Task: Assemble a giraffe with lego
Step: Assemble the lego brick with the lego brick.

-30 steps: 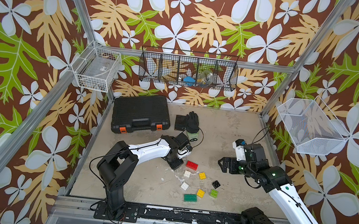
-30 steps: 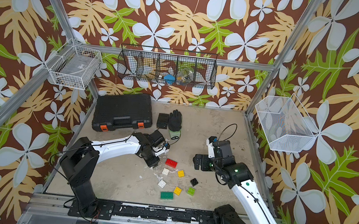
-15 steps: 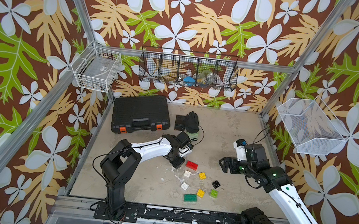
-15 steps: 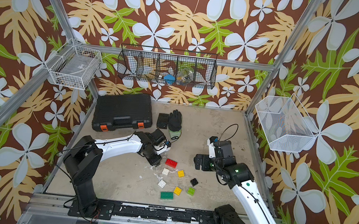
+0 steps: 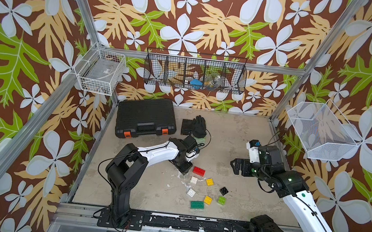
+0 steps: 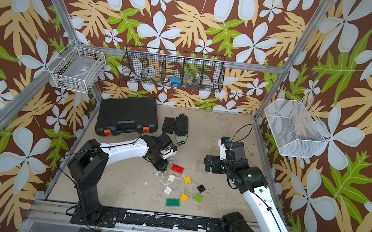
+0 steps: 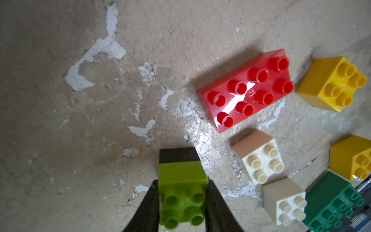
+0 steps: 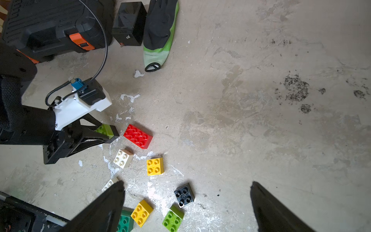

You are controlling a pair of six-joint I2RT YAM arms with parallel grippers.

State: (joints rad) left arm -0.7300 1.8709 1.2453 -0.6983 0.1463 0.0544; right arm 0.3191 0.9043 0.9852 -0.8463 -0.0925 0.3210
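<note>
- Held lime brick – clamped between the two fingers of the left gripper, studs facing the wrist camera; low over the table, contact with it cannot be told
- Dark block – touching the far face of the held lime brick; whether the two are joined cannot be told
- Red brick – long, studs up, flat on the table just beside the left gripper's tip
- Rear white brick – just in front of the red brick, apart from it
- Rear yellow brick – beside the rear white brick, on the right arm's side
- Black brick – square, further to that side; in the right wrist view it lies between the spread fingers
- Front white brick – nearer the arm bases than the rear white brick
- Green brick – long, dark, nearest the bases
- Front yellow brick – just beside the green brick
- Loose lime brick – just beside the front yellow brick
- Right gripper – jaws spread wide, holding nothing, above the table beside the cluster
- Case – black, orange latches, shut, at the back left
- Box – small, black, between case and glove
- Glove – black with green cuff, flat, touching the box
</note>
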